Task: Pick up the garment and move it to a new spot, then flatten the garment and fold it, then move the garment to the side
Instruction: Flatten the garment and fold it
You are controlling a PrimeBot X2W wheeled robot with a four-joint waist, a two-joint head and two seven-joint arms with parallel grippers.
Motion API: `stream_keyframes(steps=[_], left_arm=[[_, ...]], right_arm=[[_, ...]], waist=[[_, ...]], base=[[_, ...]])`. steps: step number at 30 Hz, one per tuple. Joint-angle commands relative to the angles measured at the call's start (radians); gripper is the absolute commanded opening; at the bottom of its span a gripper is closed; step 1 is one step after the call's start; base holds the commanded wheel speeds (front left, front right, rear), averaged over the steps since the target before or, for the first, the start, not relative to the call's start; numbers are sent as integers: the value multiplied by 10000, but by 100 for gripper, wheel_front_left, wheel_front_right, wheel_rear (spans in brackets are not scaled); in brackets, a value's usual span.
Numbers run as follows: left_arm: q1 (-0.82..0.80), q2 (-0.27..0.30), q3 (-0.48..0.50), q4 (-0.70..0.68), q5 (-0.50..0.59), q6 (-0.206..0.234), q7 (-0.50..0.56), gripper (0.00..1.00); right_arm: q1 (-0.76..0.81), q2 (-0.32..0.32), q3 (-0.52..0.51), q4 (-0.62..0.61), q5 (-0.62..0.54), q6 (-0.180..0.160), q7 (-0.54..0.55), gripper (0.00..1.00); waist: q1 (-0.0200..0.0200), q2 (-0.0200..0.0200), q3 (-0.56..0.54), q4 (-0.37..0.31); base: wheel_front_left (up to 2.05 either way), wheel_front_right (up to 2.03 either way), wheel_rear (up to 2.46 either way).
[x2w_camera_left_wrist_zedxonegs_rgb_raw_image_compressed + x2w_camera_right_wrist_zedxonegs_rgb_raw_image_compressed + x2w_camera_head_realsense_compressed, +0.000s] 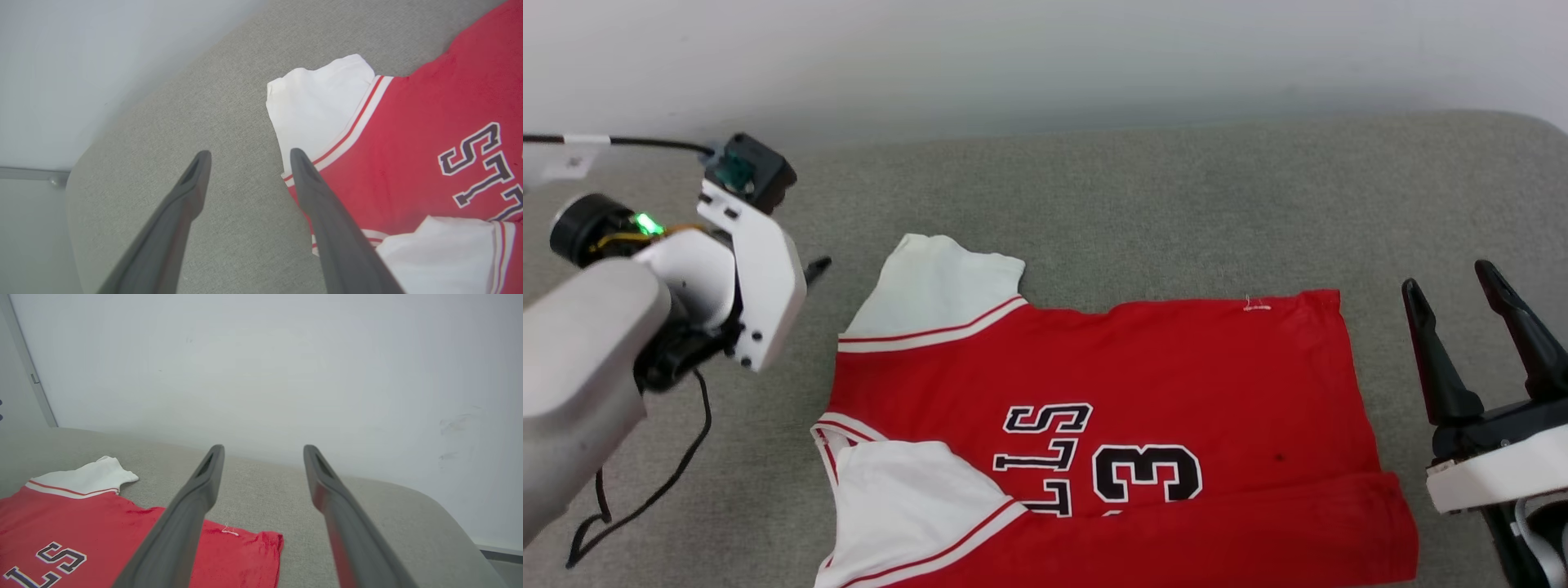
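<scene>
I'm reading the garment, lying on the grey bench between the spread, empty left tool and right tool, as light and limp, so I'm favouring pinching its far shoulder seam and hem corner, the near edge seemingly folded over.

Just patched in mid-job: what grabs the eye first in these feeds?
The red garment with white sleeves, lying flat on the grey padded surface, its near edge folded over the lettering. The left end effector hangs open by the far sleeve, and the right end effector sits open past the hem, both empty.
</scene>
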Motion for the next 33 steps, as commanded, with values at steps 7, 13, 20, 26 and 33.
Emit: stream_keyframes(steps=[7, 13, 20, 26, 33], left_arm=[[-1798, -533, 287, 873, -170, -360, 1105, 100], [-2985, -829, 243, 1457, -699, -644, 2871, 100], [-3819, -681, -235, 1830, -878, -830, 4859, 100], [-3823, -541, -452, 2068, -917, -860, 5329, 100], [-3392, -444, -937, 2194, -1019, -901, 5669, 0]], right_arm=[[451, 1355, -204, -1082, -498, -8, -305, 100], [246, 1643, 102, -1123, -705, -8, -450, 100], [-193, 1656, 451, -906, -872, -8, -772, 100], [-387, 1658, 690, -661, -896, -8, -938, 100], [-557, 1553, 816, -333, -904, -8, -1024, 100]], waist=[[0, 0, 1571, -706], [0, 0, 2700, -1216], [0, 0, 3659, -1739], [0, 0, 4042, -1961], [0, 0, 4186, -1999]], base=[[0, 0, 0], [0, 0, 0], [0, 0, 0], [0, 0, 0], [0, 0, 0]])
